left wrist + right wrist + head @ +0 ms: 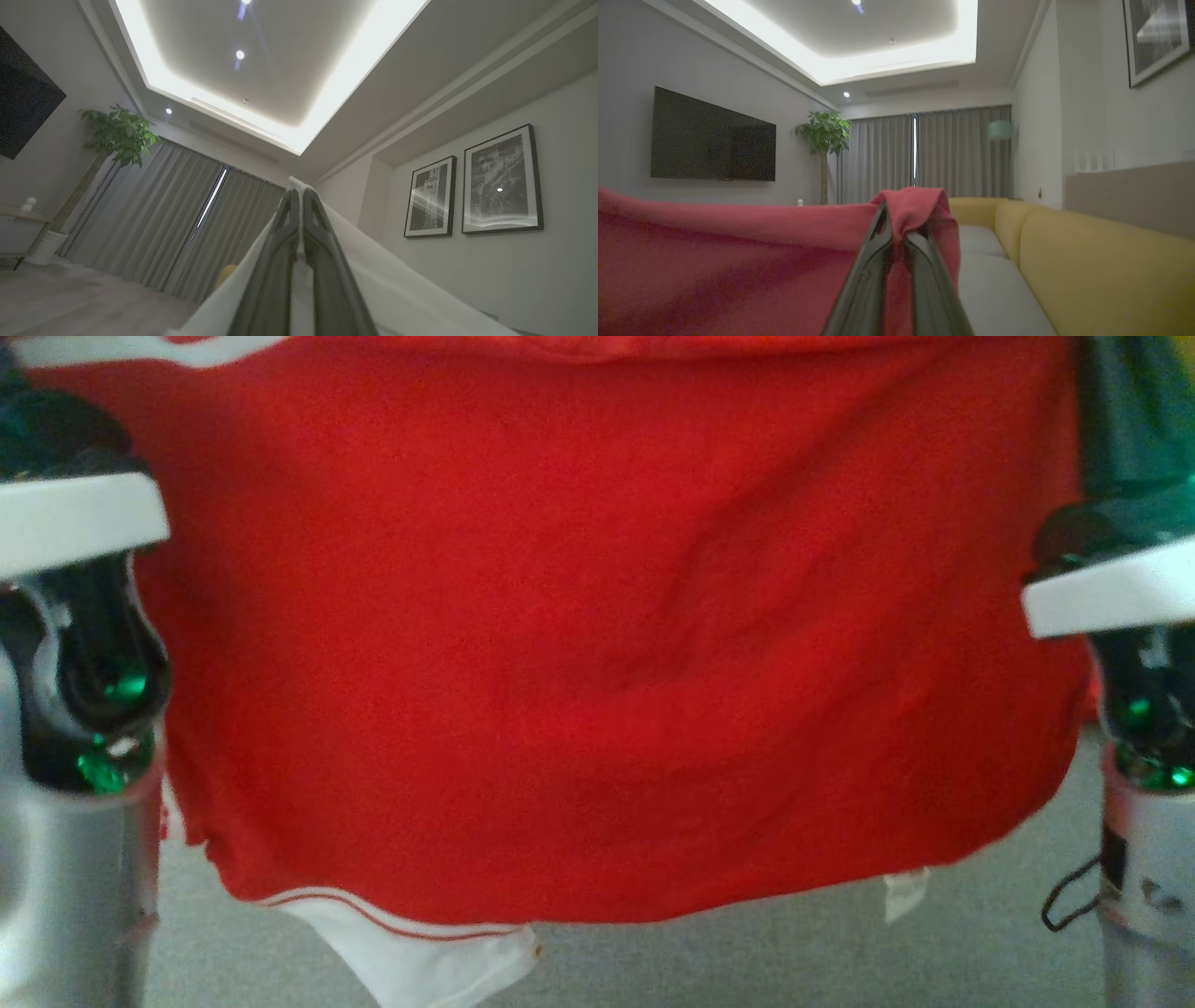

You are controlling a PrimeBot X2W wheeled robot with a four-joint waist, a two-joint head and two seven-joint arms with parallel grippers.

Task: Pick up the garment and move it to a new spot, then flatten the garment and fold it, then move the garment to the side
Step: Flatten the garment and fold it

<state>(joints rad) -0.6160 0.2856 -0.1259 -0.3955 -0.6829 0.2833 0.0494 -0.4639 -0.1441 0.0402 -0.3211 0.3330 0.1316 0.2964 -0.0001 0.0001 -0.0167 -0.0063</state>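
Observation:
A red garment (597,644) with white trim (420,961) hangs spread wide in front of the head camera, its lower hem loose above a grey surface. My left wrist (84,644) and right wrist (1139,681) flank it, with the fingers above the top of that view. In the left wrist view my left gripper (299,193) is shut on a white edge of the garment (373,289), raised toward the ceiling. In the right wrist view my right gripper (896,224) is shut on a bunched red corner (920,205), and the cloth (714,266) stretches off to the left.
A yellow sofa (1087,261) with a grey seat cushion (999,289) runs along the right wall. A wall television (712,137), a potted plant (824,133) and grey curtains (934,154) stand farther off. Grey surface (747,961) lies below the hem.

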